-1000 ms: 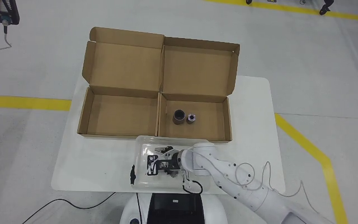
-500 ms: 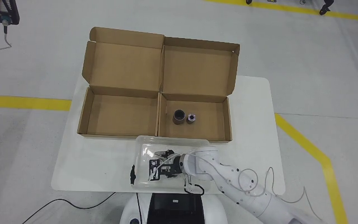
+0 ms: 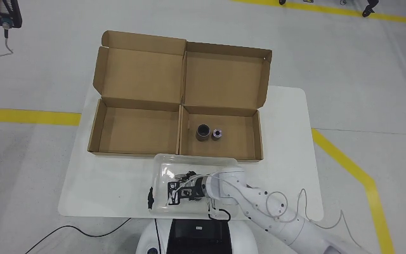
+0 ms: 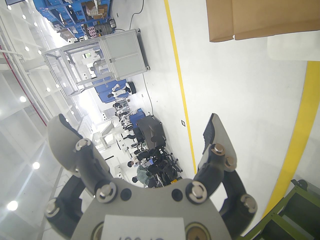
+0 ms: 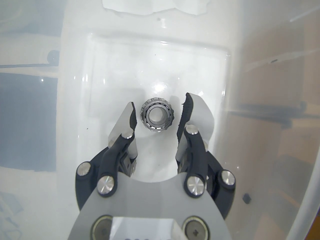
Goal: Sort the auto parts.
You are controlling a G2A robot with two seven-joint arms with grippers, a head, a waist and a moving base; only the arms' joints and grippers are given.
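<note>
Between parted jaws, silvery ribbed bearing (image 5: 156, 117)

A silver-grey bearing (image 5: 156, 116) is seen in a translucent white bin (image 3: 162, 166). The cardboard boxes (image 3: 136, 130) are coloured plain brown, the counter (image 3: 285, 120) white. Black pads (image 5: 132, 119) are borne on the right end effector (image 5: 160, 103).
</note>
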